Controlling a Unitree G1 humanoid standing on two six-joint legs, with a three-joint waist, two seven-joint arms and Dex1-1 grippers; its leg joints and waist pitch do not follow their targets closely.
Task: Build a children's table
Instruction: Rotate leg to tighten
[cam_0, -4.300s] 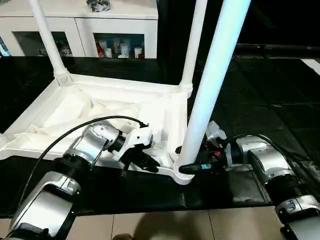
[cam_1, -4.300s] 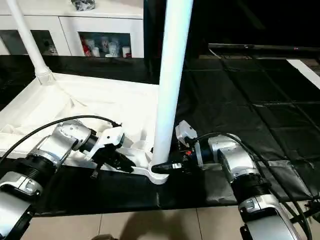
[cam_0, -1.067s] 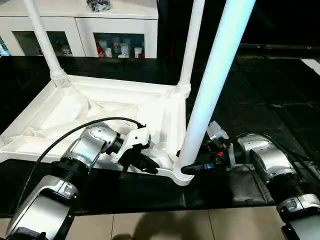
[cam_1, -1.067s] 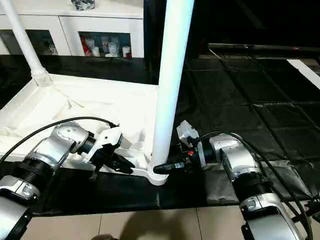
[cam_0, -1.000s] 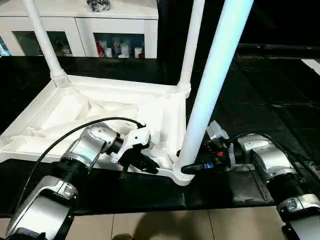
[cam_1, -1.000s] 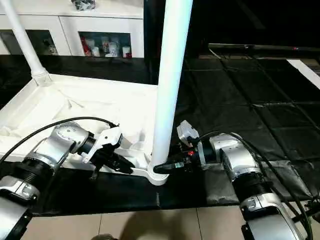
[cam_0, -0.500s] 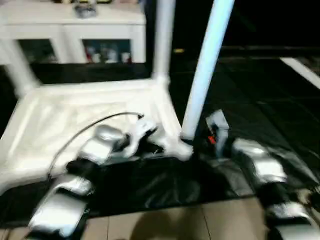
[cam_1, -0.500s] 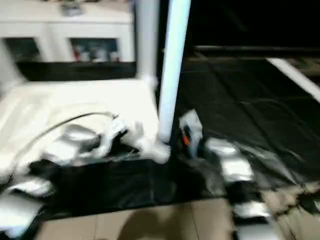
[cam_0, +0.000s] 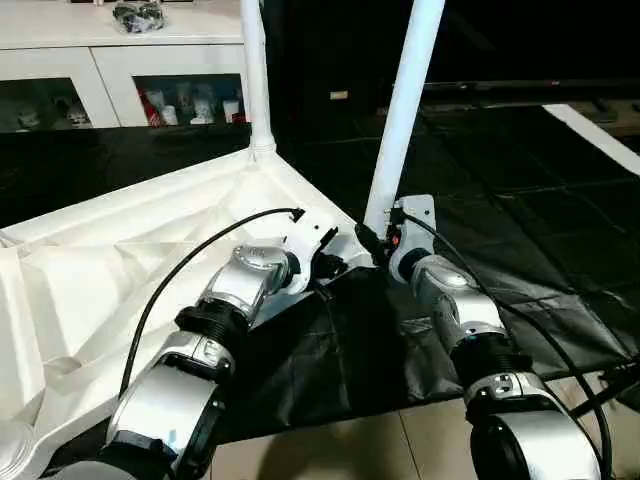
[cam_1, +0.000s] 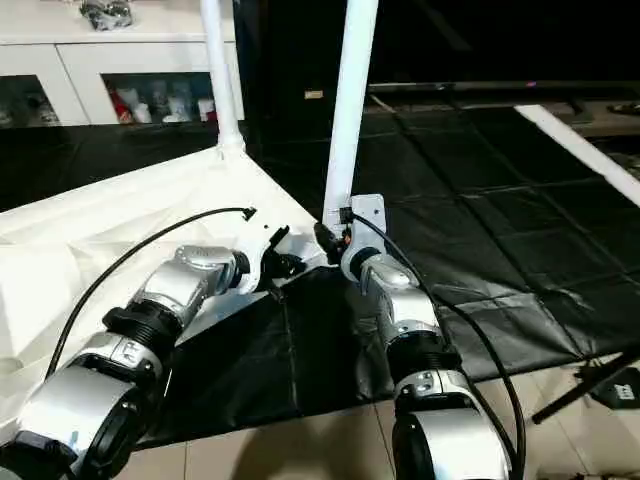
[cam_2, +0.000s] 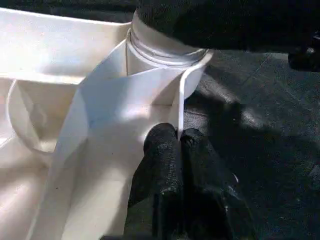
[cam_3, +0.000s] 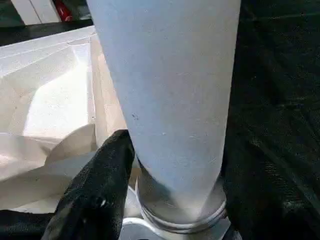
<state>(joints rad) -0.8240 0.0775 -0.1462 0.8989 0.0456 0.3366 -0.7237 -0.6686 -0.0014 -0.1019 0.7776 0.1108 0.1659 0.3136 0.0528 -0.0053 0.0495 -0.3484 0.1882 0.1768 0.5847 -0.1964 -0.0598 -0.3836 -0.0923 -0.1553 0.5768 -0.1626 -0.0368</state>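
Writing: none readable anywhere you were looking. Tabletop (cam_0: 120, 250) lay upside down on the black mat (cam_0: 520, 240), white plastic, smooth, with thin ribs fanning across its underside and round sockets at the corners. Two legs stood upright in their sockets: the near leg (cam_0: 405, 110) at the corner by your grippers, the far leg (cam_0: 253, 70) at the next corner back. Both were round, plain and tapered.

Your left gripper (cam_2: 178, 145) had its black, rough-textured fingers pressed together on the thin edge rim of the tabletop, right beside the near corner socket. Your right gripper (cam_3: 172, 165) had its fingers standing apart, one on each side of the near leg just above the ringed collar where it enters the socket; the left-hand finger (cam_3: 107, 170) sat against the leg.

Behind the mat stood a white cabinet (cam_0: 110, 60) with glass doors.
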